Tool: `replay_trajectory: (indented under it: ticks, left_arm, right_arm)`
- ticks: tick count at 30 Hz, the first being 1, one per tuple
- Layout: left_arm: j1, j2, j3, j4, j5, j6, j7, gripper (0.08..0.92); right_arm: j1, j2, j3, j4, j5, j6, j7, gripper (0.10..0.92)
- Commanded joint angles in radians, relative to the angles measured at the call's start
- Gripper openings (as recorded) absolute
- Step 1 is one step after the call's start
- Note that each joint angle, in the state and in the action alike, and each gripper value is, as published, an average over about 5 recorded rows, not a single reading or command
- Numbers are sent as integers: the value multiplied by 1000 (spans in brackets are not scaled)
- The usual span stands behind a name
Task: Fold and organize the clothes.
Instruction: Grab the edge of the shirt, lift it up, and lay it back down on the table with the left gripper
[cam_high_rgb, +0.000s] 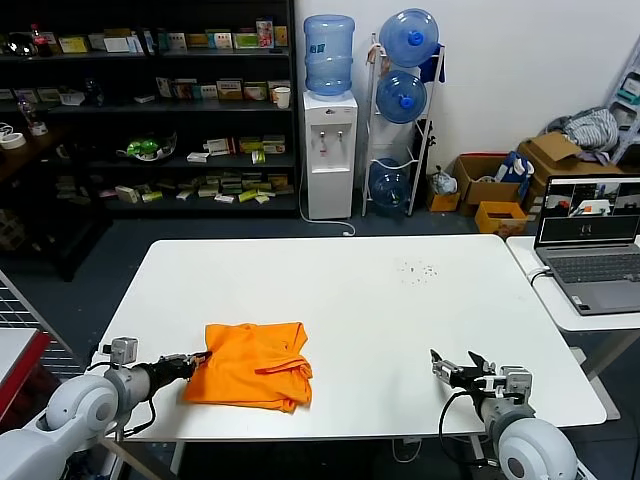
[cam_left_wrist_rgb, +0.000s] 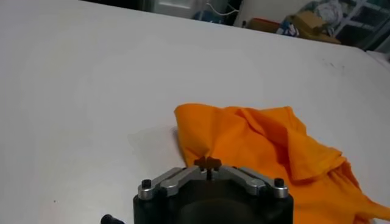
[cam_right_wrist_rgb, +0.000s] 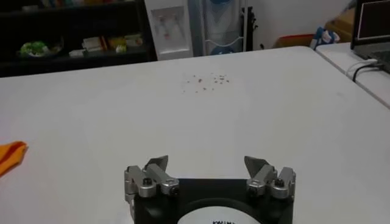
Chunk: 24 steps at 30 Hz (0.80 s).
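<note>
The clothes are one bright orange T-shirt (cam_high_rgb: 255, 365), lying bunched and partly folded on the white table (cam_high_rgb: 350, 290) near its front left. My left gripper (cam_high_rgb: 203, 357) is at the shirt's left edge, its jaws shut on a pinch of the orange cloth (cam_left_wrist_rgb: 256, 146); in the left wrist view the left gripper (cam_left_wrist_rgb: 208, 162) shows its fingertips meeting on the fabric. My right gripper (cam_high_rgb: 455, 368) rests low over the table's front right, well apart from the shirt, open and holding nothing, as the right wrist view shows the right gripper (cam_right_wrist_rgb: 207, 163). An orange corner of the shirt (cam_right_wrist_rgb: 11, 155) shows far off there.
A laptop (cam_high_rgb: 590, 245) sits on a side table at the right. Small dark specks (cam_high_rgb: 418, 270) dot the table's far middle. Shelves (cam_high_rgb: 150, 100), a water dispenser (cam_high_rgb: 330, 130) and cardboard boxes (cam_high_rgb: 480, 185) stand behind the table.
</note>
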Motion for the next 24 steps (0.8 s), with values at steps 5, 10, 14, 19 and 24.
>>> replay_trajectory:
  ticks: [5, 10, 14, 19, 24]
  left_arm:
    - [71, 101, -129, -184, -117, 62, -79, 90]
    - [90, 128, -244, -217, -155, 113, -158, 90]
    - [132, 115, -343, -241, -152, 165, -243, 90]
    - [162, 136, -400, -234, -43, 169, -245, 90]
    - [173, 209, -400, -190, 24, 169, -204, 90]
  right_arm:
    - [30, 7, -29, -25, -6, 13, -15, 823]
    - [49, 26, -51, -42, -27, 30, -39, 823]
    - [55, 33, -60, -54, -50, 46, -64, 823]
    - [64, 33, -64, -66, -56, 62, -88, 823]
    - [70, 32, -65, -73, -56, 74, -104, 823]
